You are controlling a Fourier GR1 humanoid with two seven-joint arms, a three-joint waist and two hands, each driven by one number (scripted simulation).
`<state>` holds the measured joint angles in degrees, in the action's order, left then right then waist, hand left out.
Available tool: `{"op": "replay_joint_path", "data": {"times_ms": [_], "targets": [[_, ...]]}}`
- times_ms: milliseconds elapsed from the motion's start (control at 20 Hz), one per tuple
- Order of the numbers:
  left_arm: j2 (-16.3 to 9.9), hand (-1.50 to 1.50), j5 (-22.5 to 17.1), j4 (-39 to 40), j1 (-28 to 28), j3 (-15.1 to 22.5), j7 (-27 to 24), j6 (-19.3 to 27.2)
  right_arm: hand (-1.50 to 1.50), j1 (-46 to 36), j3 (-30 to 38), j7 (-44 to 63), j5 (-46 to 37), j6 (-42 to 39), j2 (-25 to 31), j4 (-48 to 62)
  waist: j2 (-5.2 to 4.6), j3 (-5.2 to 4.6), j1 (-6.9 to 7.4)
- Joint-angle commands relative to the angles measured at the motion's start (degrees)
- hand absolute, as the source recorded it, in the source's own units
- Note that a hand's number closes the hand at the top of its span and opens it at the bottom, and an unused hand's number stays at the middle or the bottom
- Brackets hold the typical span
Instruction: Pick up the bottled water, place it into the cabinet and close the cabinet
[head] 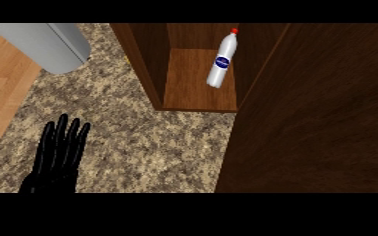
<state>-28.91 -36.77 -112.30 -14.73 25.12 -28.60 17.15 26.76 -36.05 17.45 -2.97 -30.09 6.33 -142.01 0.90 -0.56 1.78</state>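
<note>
The water bottle point(221, 64), clear with a red cap and a blue label, stands inside the open wooden cabinet point(199, 92), on its floor at the right side near the right wall. The cabinet's dark wooden door point(310, 120) is swung open and fills the right part of the view. My left hand point(59, 155) rests at the lower left over the counter, black fingers straight and pointing up, holding nothing. No part of my right hand shows; the door may hide it.
A speckled granite counter point(148, 140) spreads in front of the cabinet. A grey cylinder point(52, 45) lies at the upper left. Beyond the counter's left edge is a light wooden floor point(11, 80).
</note>
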Motion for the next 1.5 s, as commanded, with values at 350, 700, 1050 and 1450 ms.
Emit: {"op": "replay_joint_path", "data": {"times_ms": [350, 700, 1050, 1450], "targets": [[-3.27, -1.5, -3.85, -0.78, -3.19, -4.62, -1.0, -5.31, 1.5, -18.66, -12.94, 8.68, -10.12, 10.38, -6.01, 4.89, -0.32, -0.16, 0.43], [-4.24, -1.5, -4.71, -0.52, -5.42, -5.81, -2.6, -8.06, 1.5, -24.01, -11.24, 10.74, -8.02, 11.7, -5.88, 6.07, -0.55, -0.22, 1.59], [-5.48, -1.5, -5.07, -1.84, -5.19, -6.56, -1.68, -8.75, 1.5, -25.35, -9.73, 11.33, -5.25, 10.24, -5.81, 6.87, -1.01, -0.29, 2.59], [-6.1, -1.5, -5.52, -1.67, -6.1, -6.5, -2.2, -11.15, 1.5, -24.07, -7.64, 9.58, -0.92, 11.4, -5.82, 8.81, -1.96, -0.25, 4.07]]}}
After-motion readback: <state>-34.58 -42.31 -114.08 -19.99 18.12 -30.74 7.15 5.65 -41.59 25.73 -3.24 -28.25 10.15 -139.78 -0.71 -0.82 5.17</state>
